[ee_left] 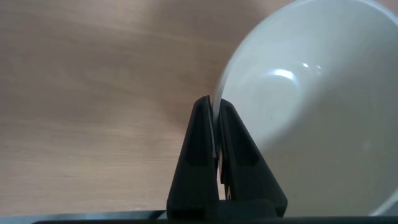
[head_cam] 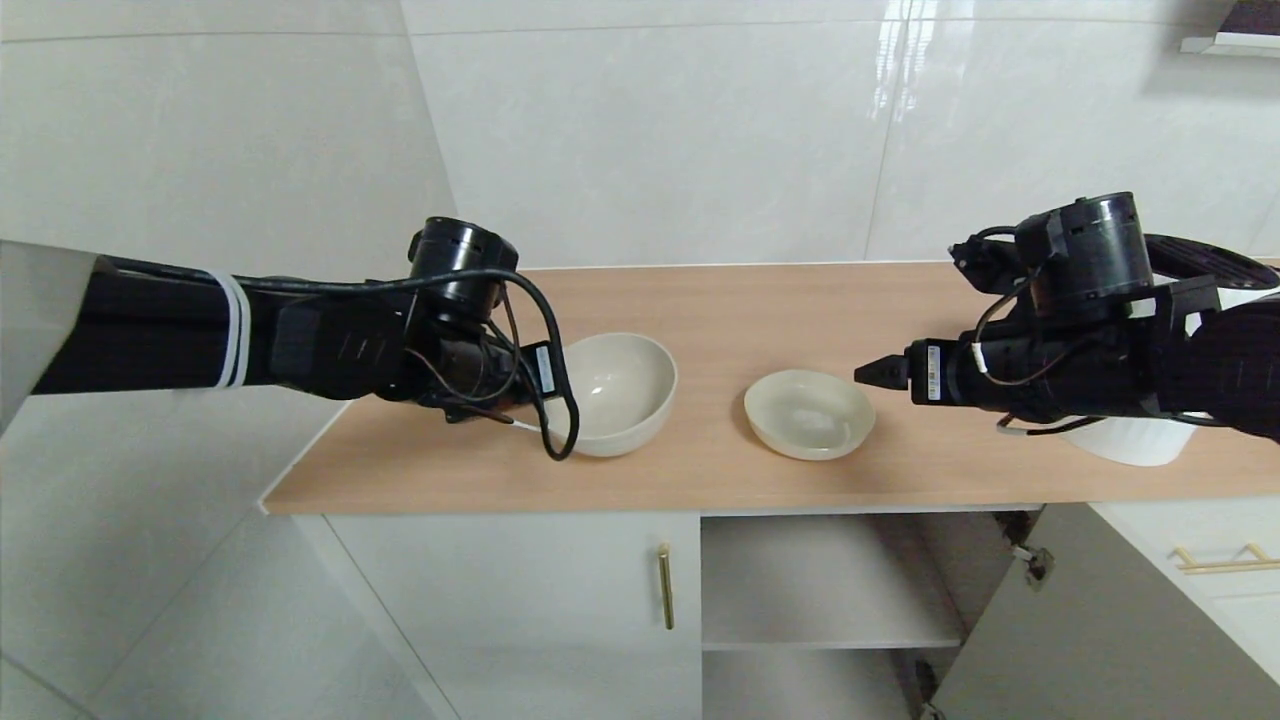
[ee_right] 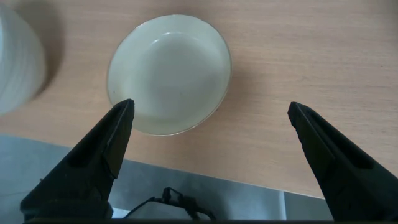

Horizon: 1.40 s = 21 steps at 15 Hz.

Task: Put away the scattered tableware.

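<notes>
My left claw [ee_left: 216,103] pinches the big bowl [ee_left: 311,106] by its rim, right claw [ee_right: 210,109] spread beyond that bowl; I'd lift level, slowly.

The wooden countertop [head_cam: 760,300] before me runs as a long strip from nine o'clock to three o'clock. I see three pale pieces resting on it, all in the half nearer its six o'clock edge. A shallow dish [head_cam: 810,414] sits roughly in the middle of the strip. At the dish's nine o'clock, near but not touching it, is a deep white bowl [head_cam: 625,395]. At the dish's three o'clock, farther off, stands a white ribbed vessel [head_cam: 1135,445], partly hidden.
</notes>
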{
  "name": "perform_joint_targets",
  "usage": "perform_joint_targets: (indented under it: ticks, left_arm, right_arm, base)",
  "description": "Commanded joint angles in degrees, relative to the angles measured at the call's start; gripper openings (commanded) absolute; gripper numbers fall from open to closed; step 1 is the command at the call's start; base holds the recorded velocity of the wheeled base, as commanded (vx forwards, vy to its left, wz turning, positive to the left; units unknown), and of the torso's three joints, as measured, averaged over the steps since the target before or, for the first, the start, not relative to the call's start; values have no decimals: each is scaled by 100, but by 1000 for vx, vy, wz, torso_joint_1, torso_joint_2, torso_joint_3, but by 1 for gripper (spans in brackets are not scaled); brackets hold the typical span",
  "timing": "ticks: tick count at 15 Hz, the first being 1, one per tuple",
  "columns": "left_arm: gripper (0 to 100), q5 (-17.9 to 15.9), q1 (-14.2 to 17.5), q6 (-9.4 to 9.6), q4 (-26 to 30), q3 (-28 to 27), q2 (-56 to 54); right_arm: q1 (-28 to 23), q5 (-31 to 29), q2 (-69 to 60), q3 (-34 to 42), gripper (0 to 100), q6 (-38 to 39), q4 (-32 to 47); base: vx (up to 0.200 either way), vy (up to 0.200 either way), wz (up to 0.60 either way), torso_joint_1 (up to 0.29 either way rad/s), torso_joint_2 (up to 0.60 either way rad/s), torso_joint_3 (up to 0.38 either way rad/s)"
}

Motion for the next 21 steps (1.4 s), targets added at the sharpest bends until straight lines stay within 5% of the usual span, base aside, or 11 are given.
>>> perform_joint_targets:
  ticks: [1,6,14,15,21]
  left_arm:
    - [0,-38,-35,-148,-8,99,-516]
    - [0,-838,-105,-174,-25,600,-1861]
    - [0,-909,-255,-174,-17,679,-1992]
    - [0,-909,-272,-174,-25,705,-1984]
    - [0,-909,-307,-174,-25,714,-2001]
  right_arm:
    - [3,-33,112,-12,100,-9,-1]
    - [3,-1000,965,-329,100,-9,-1]
    - [3,-1026,1431,-513,100,8,-195]
    - [-6,-1026,1466,-513,0,8,-230]
    - [3,-1017,1633,-531,0,8,-256]
  base:
    - [0,0,0,0,0,0]
    - [0,0,0,0,0,0]
    - [0,0,0,0,0,0]
    - [0,0,0,0,0,0]
    - [0,0,0,0,0,0]
